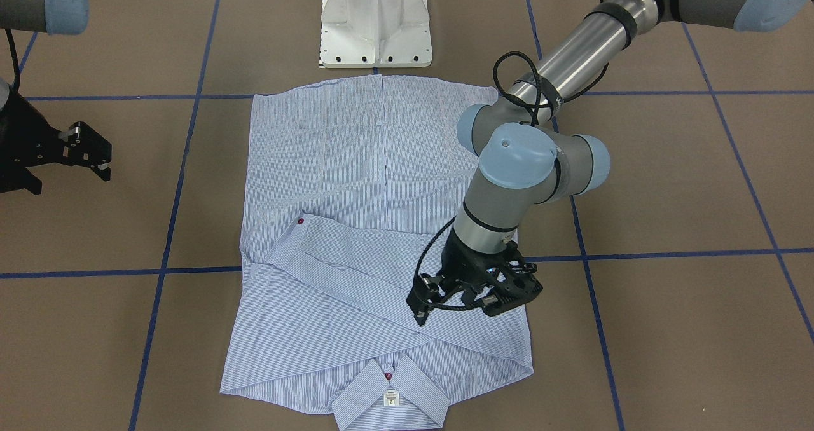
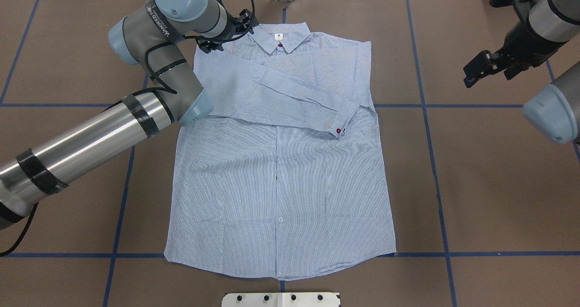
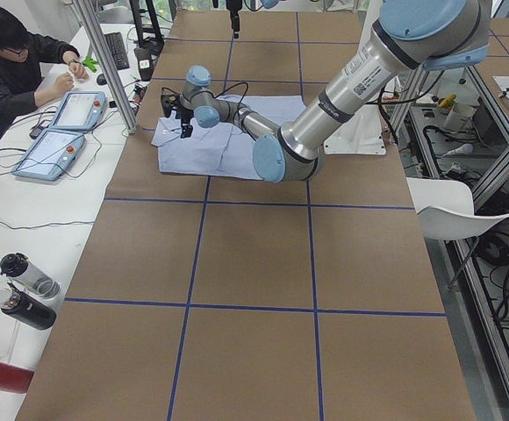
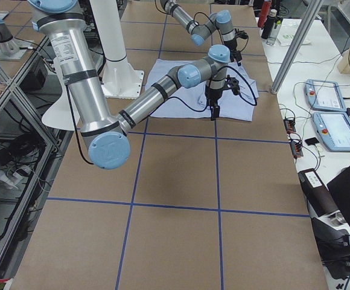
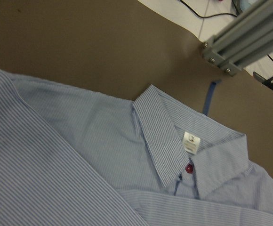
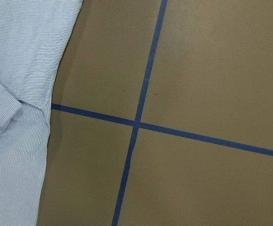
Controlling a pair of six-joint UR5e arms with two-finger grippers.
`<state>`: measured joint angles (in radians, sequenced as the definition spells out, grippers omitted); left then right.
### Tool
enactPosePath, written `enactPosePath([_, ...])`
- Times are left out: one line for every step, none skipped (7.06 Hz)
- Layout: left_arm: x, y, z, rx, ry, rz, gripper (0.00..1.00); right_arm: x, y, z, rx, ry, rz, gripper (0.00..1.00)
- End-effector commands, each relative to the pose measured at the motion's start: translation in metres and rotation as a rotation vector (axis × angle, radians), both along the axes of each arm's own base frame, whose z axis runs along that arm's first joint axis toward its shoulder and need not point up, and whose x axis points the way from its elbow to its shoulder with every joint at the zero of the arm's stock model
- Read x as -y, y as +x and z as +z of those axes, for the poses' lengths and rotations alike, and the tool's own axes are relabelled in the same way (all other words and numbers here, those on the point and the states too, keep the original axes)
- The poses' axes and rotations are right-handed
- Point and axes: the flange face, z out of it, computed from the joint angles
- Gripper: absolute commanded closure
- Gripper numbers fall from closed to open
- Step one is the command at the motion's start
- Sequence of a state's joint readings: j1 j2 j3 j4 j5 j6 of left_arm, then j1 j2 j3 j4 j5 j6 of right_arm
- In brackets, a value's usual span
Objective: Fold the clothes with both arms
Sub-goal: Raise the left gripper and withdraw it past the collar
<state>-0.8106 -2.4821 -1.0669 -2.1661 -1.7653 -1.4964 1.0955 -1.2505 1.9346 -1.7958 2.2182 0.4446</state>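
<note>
The light blue-and-white striped shirt [image 2: 281, 175] lies flat, front up, its collar [image 2: 281, 37] on the side away from the robot's base. One sleeve is folded across the chest and ends in a cuff with a red button [image 2: 338, 130]. My left gripper [image 2: 226, 33] hovers open over the shirt's shoulder beside the collar, holding nothing [image 1: 461, 307]. Its wrist view looks down on the collar [image 5: 169, 141] and white neck label [image 5: 191, 142]. My right gripper [image 2: 489, 74] hangs open off the shirt's other side, over bare table [image 1: 68, 183]. The right wrist view catches only the shirt's edge [image 6: 14, 94].
The white pedestal base [image 1: 375, 24] stands just behind the shirt's hem. Blue tape lines [image 6: 136, 123] grid the brown table. A seated person [image 3: 17, 61] works at a side table with control pendants [image 3: 70, 110]. Bottles [image 3: 26, 289] stand near that table's end.
</note>
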Motion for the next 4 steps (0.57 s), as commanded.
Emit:
enactPosePath([0.026, -0.01, 0.042, 0.146, 0.026, -0.066, 0.01, -0.001, 0.0, -0.001, 0.007, 0.001, -0.003, 0.0])
enactPosePath([0.032, -0.009, 0.06, 0.177, 0.024, -0.078, 0.03, 0.0, -0.001, -0.001, 0.006, 0.0, -0.003, 0.0])
enactPosePath([0.036, -0.005, 0.081, 0.19, 0.033, -0.096, 0.07, 0.0, -0.001, -0.001, 0.006, 0.0, -0.003, 0.0])
enactPosePath([0.039, -0.003, 0.097, 0.196, 0.041, -0.108, 0.1, 0.0, -0.001, -0.001, 0.006, 0.0, -0.003, 0.0])
